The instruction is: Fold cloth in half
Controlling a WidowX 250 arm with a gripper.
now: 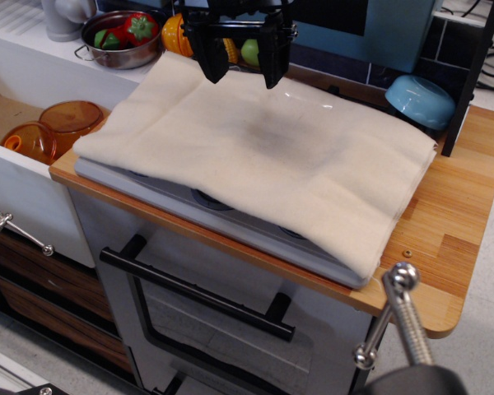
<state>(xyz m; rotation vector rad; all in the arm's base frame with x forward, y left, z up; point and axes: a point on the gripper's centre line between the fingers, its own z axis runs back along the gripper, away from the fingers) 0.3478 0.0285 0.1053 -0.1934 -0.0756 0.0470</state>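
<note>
1. Cream-beige cloth point(255, 156) spread flat across the grey stovetop point(230, 220), covering nearly all of it; only the front edge of the stovetop visible.
2. Doubled layers visible along the cloth's front and right edges; slightly wrinkled, with a faint dark patch near the middle.
3. Black gripper point(240, 59) above the cloth's far edge, fingers pointing down, spread apart, nothing between them. Contact with the fabric: cannot tell.
4. Wooden counter point(453, 222) under the stovetop, bare strip on the right.
5. Light blue bowl point(420, 100) on the right rear, just beside the cloth's far right corner.
6. Metal bowl point(122, 39) with red and green toy vegetables at rear left.
7. Orange plastic bowls point(53, 130) in the sink on the left.
8. Oven door with black handle point(193, 292) below the counter.
</note>
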